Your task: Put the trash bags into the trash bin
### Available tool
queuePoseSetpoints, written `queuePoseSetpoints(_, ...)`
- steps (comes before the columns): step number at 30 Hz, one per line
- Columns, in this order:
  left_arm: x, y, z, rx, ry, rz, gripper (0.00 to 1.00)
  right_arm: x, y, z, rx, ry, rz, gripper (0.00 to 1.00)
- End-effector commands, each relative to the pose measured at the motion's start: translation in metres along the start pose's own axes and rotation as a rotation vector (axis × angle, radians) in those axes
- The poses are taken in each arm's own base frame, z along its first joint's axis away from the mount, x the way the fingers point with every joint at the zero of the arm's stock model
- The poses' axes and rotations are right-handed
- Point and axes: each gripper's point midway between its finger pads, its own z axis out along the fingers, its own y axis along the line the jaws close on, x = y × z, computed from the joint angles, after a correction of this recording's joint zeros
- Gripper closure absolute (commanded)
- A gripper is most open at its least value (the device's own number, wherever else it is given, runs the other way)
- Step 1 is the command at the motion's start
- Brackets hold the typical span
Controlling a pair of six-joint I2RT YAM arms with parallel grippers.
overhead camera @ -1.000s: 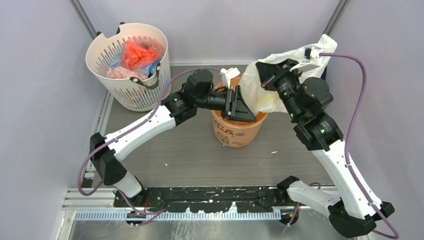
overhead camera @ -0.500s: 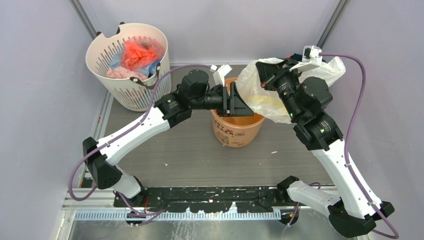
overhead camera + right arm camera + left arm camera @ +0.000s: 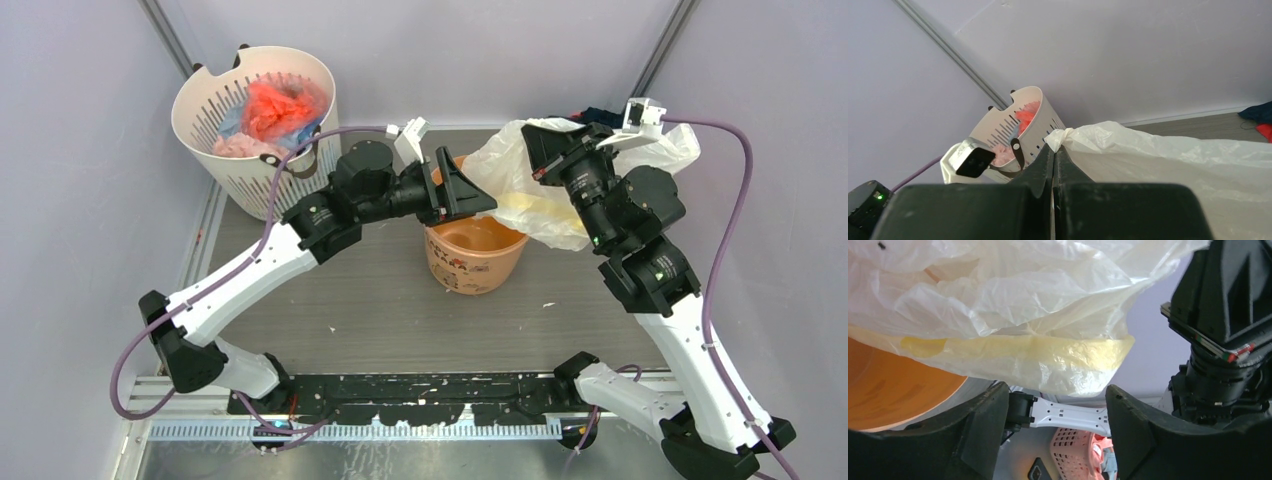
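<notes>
Step in hand: getting the trash bag (image 3: 520, 185) into the trash bin (image 3: 470, 265); not in yet, by my read. Right end effector (image 3: 1053, 151) is pinched tight on a bunched corner of the bag, holding it up right of centre in the top view; the film's lower edge droops over the bin's right rim. Left end effector (image 3: 1055, 405) stands wide with nothing between its jaws, over the bin's upper-left rim; the bag is just ahead of it. Next move probably: left takes a low fold and pushes it down while right lowers; expect stuffing. Room: bare tabletop (image 3: 380, 310) below the bin in frame; white basket (image 3: 250, 185) upper left, well apart; back wall close behind the right arm.
</notes>
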Motion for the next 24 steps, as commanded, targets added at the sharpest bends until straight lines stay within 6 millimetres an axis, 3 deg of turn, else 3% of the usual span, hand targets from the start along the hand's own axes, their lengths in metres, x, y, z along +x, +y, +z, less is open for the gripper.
queuePoseSetpoints(1, -0.004, -0.001, 0.009, 0.002, -0.014, -0.072, 0.22, -0.016, 0.010, -0.003, -0.037, -0.053, 0.029, 0.99)
queuePoseSetpoints(3, -0.002, 0.001, 0.008, -0.006, -0.014, -0.092, 0.02, -0.016, 0.009, -0.004, -0.035, -0.055, 0.028, 0.99)
queuePoseSetpoints(4, -0.002, 0.002, 0.006, -0.010, -0.019, -0.100, 0.01, -0.016, 0.009, -0.004, -0.033, -0.057, 0.027, 0.99)
queuePoseSetpoints(16, -0.017, 0.016, -0.010, -0.070, -0.166, -0.229, 0.00, -0.010, 0.007, -0.006, -0.043, -0.052, 0.038, 0.99)
queuePoseSetpoints(24, -0.031, 0.017, 0.007, -0.061, -0.213, -0.274, 0.00, -0.015, 0.007, -0.016, -0.051, -0.068, 0.040, 0.99)
